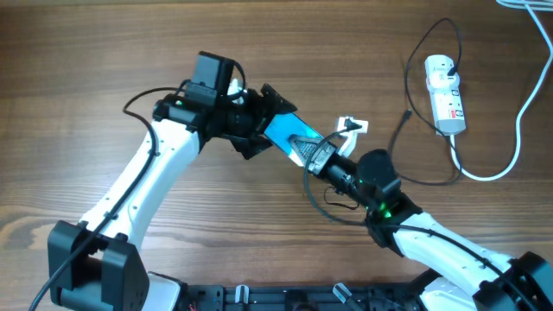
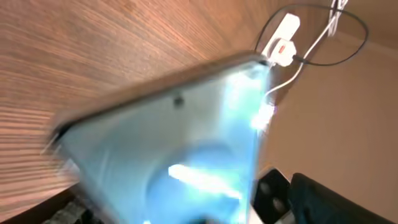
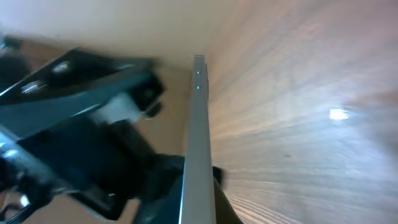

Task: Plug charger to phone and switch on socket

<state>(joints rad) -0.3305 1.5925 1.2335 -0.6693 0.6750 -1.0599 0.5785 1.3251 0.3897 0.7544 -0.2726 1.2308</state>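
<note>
The phone point(image 1: 288, 131), its screen bright cyan, is held above the table by my right gripper. My left gripper point(image 1: 262, 126) is opening at its far-left end and my right gripper point(image 1: 316, 156) is shut on its near-right end. The screen fills the left wrist view point(image 2: 186, 155), blurred. The right wrist view shows its silver edge point(image 3: 199, 124) between dark fingers. The white socket point(image 1: 444, 95) lies at the far right and also shows in the left wrist view point(image 2: 281, 38). The thin black charger cable point(image 1: 399, 155) loops left of it, with the plug tip point(image 1: 408, 113) lying free on the table.
A thicker white-grey cord point(image 1: 518, 130) curves from the socket toward the right edge. A small white object point(image 1: 352, 125) sits just beyond the right gripper. The table is brown wood point(image 1: 104, 69). The arm bases stand along the near edge.
</note>
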